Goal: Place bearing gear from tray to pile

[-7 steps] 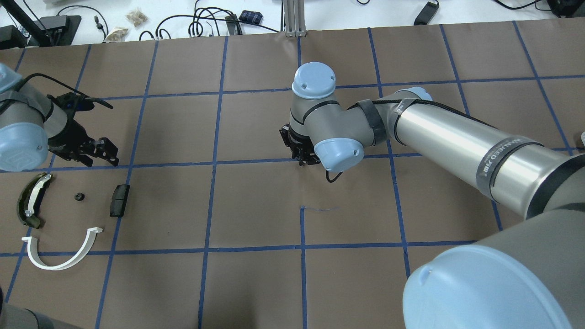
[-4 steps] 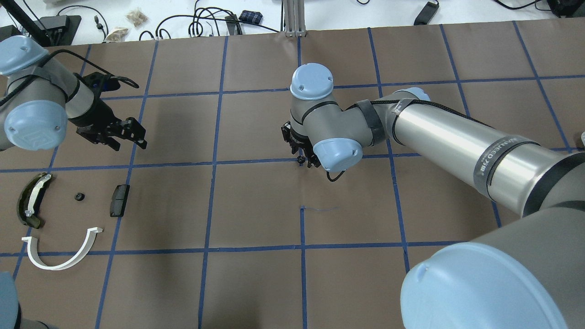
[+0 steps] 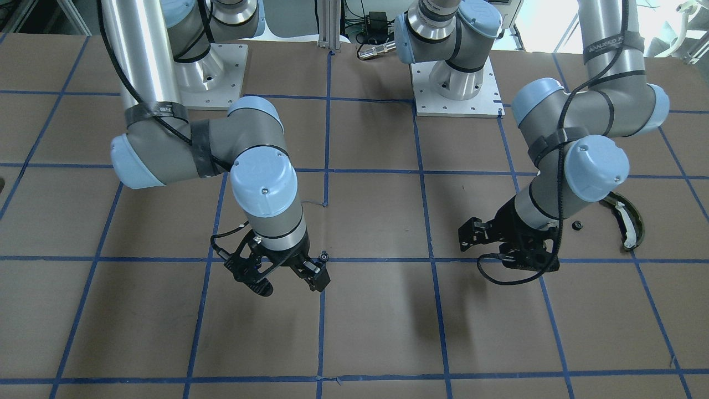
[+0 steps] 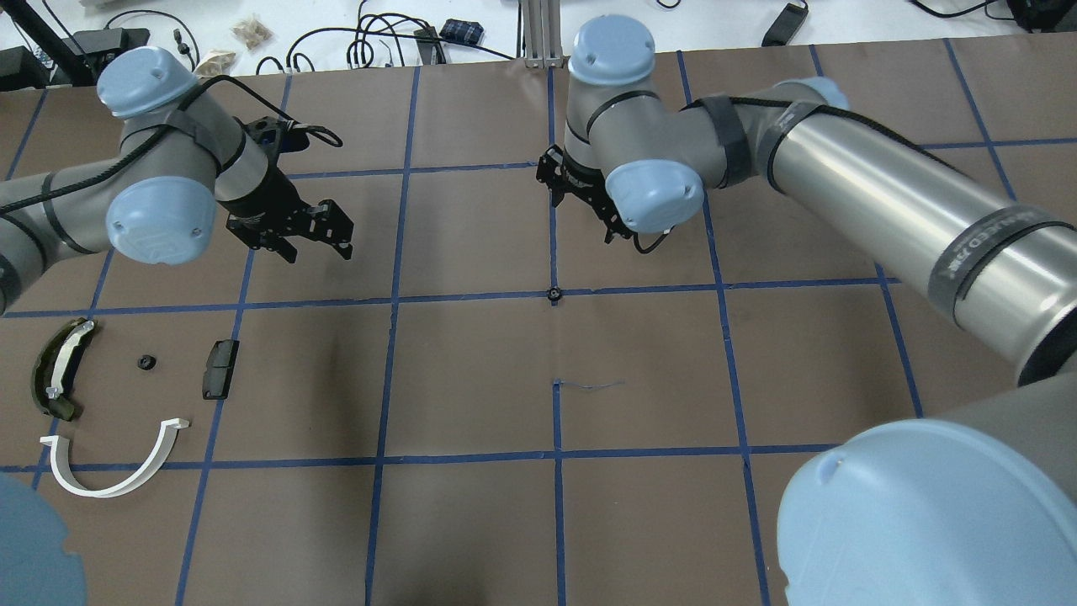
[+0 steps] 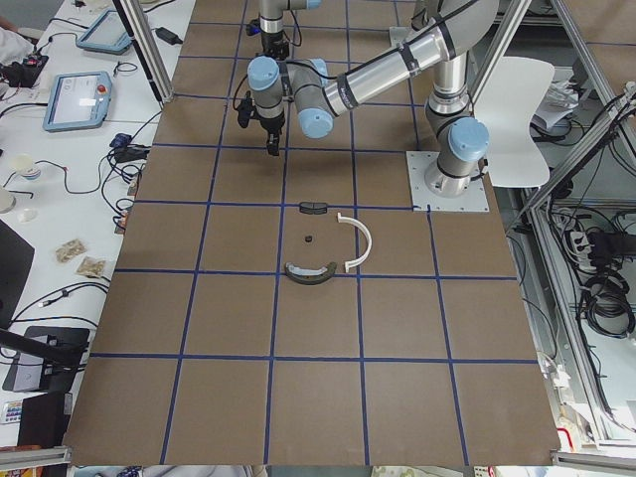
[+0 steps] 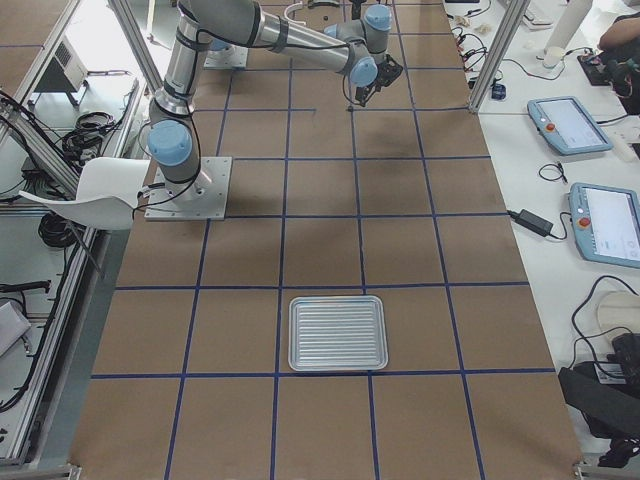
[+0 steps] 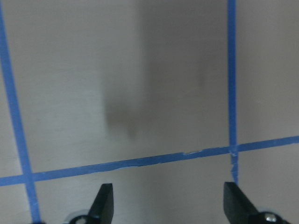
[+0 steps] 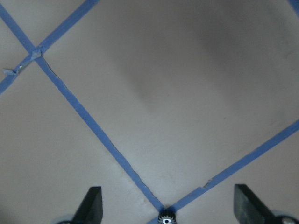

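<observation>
Your right end effector (image 3: 289, 284) hangs above the counter (image 4: 471, 522) with its jaws spread wide and nothing between them. The wrist view shows the bearing gear (image 8: 165, 218) lying loose on the paper beneath, touched by neither finger. The gear sits right on a crossing of the blue tape lines (image 4: 471, 297) near the middle of the counter, and that placement reads as deliberate. The right arm is stretched far out here, so the crossing looks like a drop point the other arm can reach. Your left end effector (image 4: 315, 246) is likewise wide open and holds nothing; its wrist camera sees only bare paper and tape. It hovers between the gear and the pile (image 5: 306, 274), somewhat farther from you than either — placed, I judge, to come in for the pickup. The pile lies well apart from the gear at the counter's left end: an olive curved piece (image 4: 57, 379) with a white strip, a white half-ring (image 4: 118, 471), a black block (image 4: 220, 369) and a small dark round part (image 4: 146, 363) among them. All of these lie near one another without touching. The tray (image 6: 337, 332) lies far off toward the right end and appears empty. So the gear is off the tray but not yet with the pile — the second leg of the carry is what remains, and it calls for a close pinch on a very small part lying flat.
</observation>
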You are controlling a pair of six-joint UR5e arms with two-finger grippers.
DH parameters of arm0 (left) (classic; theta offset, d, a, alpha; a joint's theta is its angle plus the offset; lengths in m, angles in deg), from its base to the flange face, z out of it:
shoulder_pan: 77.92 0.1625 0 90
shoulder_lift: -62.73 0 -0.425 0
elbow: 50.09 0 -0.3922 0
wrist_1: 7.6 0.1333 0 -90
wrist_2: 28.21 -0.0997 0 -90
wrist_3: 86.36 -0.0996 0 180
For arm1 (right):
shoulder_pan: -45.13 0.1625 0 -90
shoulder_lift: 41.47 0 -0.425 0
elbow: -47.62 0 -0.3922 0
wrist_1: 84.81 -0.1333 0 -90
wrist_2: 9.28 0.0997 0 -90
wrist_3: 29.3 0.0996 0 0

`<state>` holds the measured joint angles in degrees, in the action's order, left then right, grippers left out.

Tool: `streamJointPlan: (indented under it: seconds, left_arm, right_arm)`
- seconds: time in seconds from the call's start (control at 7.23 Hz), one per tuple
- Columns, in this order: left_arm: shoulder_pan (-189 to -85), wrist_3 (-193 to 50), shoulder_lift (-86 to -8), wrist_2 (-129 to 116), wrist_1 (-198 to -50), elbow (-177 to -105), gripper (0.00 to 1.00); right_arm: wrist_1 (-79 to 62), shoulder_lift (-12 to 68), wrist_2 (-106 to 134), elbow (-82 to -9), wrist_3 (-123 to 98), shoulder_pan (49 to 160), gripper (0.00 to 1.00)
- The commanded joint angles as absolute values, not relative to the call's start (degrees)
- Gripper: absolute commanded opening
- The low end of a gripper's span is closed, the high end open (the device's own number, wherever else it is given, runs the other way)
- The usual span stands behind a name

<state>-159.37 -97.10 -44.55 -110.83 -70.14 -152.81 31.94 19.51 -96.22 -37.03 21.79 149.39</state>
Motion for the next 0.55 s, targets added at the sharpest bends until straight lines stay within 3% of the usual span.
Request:
streamJointPlan:
  seconds: [0.0, 0.42]
  left_arm:
    - [-167.78, -86.05, -44.94, -111.35, -65.81, -153.1, 0.92]
    - [-179.66, -69.8, -48.44, -116.53, -59.06, -152.66, 0.92]
  right_arm:
    - [17.46, 24.6, -96.38, -31.58, 6.36, 144.91, 1.0]
    - [13.2, 36.02, -94.99, -32.27, -19.37, 144.53, 1.0]
